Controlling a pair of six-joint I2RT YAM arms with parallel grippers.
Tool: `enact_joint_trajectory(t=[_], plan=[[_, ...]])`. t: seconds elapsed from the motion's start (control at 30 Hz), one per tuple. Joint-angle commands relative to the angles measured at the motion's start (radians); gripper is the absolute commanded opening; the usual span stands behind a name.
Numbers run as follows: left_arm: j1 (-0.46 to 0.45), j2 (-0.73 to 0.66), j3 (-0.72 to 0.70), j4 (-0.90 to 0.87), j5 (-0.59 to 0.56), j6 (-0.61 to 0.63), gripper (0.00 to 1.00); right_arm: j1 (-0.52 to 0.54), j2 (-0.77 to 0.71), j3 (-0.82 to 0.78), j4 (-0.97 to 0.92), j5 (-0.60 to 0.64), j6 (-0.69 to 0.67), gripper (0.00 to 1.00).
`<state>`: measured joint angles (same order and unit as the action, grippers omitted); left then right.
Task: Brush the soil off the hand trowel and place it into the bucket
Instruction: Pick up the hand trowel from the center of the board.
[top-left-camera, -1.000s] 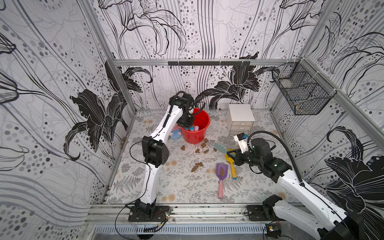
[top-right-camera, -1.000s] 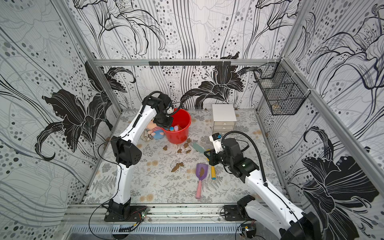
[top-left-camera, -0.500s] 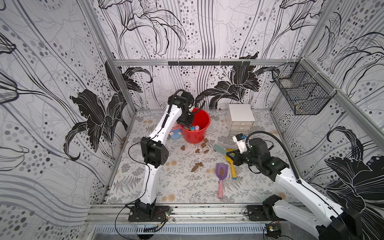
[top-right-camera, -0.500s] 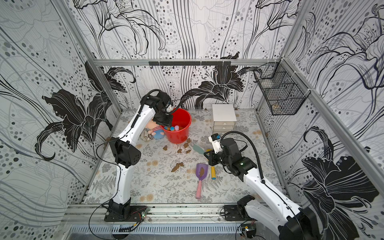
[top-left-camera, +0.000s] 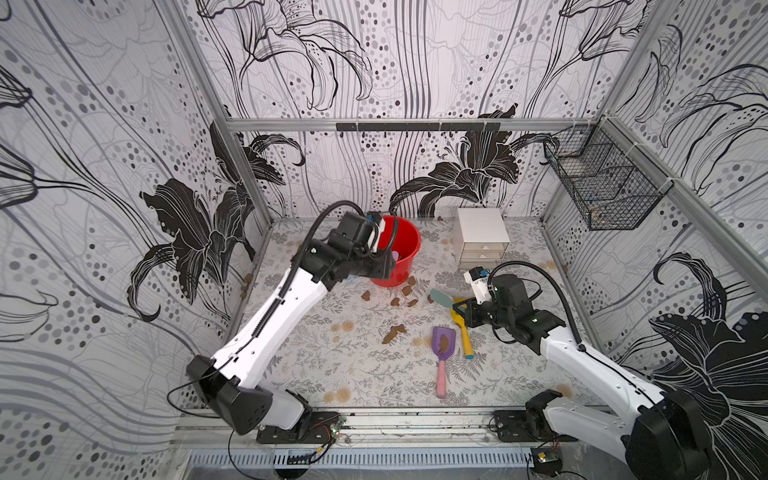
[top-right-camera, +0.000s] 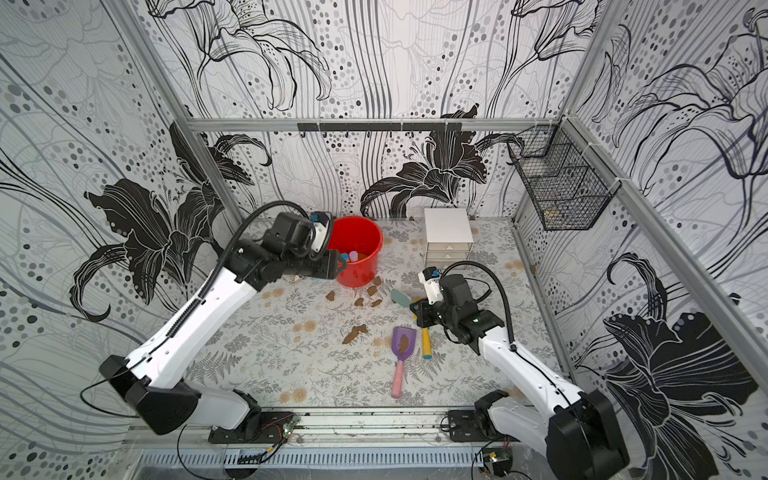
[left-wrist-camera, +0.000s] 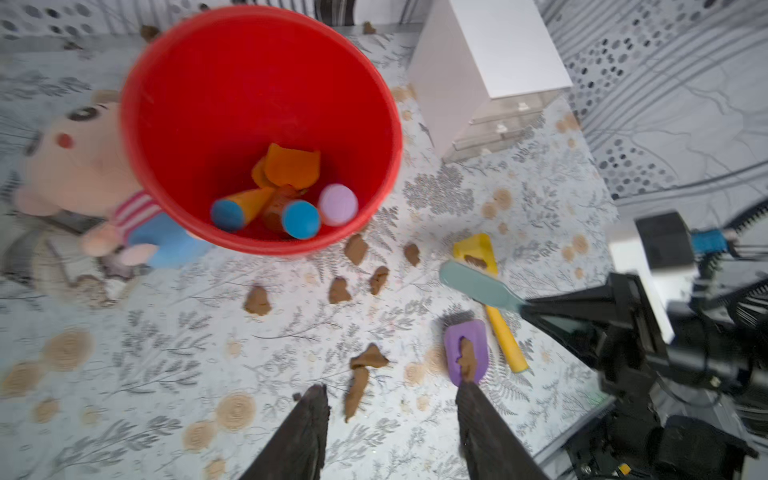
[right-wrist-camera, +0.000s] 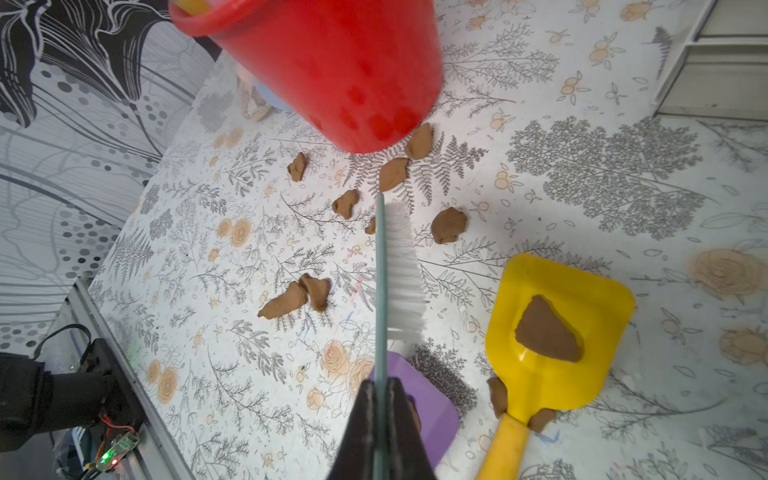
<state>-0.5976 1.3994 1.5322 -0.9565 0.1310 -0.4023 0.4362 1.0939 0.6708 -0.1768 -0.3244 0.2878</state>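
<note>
Right wrist view: right gripper (right-wrist-camera: 380, 392) pinched the brush (right-wrist-camera: 399, 266); left gripper (left-wrist-camera: 390, 390) was spread, empty. Yellow trowel (top-left-camera: 464, 338), soil (right-wrist-camera: 546, 330) on its blade, lay 5 o'clock from the bucket (top-left-camera: 405, 249) in a top view. I'd drag the bristles flat toward the blade tip.

The red bucket (left-wrist-camera: 249, 83) is stood upright toward the back of the table, and an orange blade with three round handle ends (two blue, one lilac) is seen at its bottom. Brown clumps of soil (right-wrist-camera: 291, 301) are scattered over the table just in front of it. One more clump is carried on the blade of the yellow trowel (right-wrist-camera: 552, 274) and another on the pink-handled purple trowel (top-left-camera: 440, 374), both laid flat side by side, with the white-bristled brush (right-wrist-camera: 401, 266) close by the yellow blade.
</note>
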Motion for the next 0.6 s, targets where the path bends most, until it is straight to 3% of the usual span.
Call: enact_joint_trajectory(t=[0.0,0.27,0.57], plan=[[-0.141,-0.032,-0.149,0.169,-0.115,-0.185,0.54,-0.038,0.003,0.013,0.057,-0.005,-0.001,0.00],[-0.496,0.019,-0.374,0.245,-0.275,-0.445,0.59,-0.130,-0.058,0.014,0.072,-0.009,0.031,0.00],[-0.614,0.182,-0.364,0.293,-0.253,-0.503,0.62,-0.179,-0.079,0.050,0.029,-0.038,0.037,0.00]])
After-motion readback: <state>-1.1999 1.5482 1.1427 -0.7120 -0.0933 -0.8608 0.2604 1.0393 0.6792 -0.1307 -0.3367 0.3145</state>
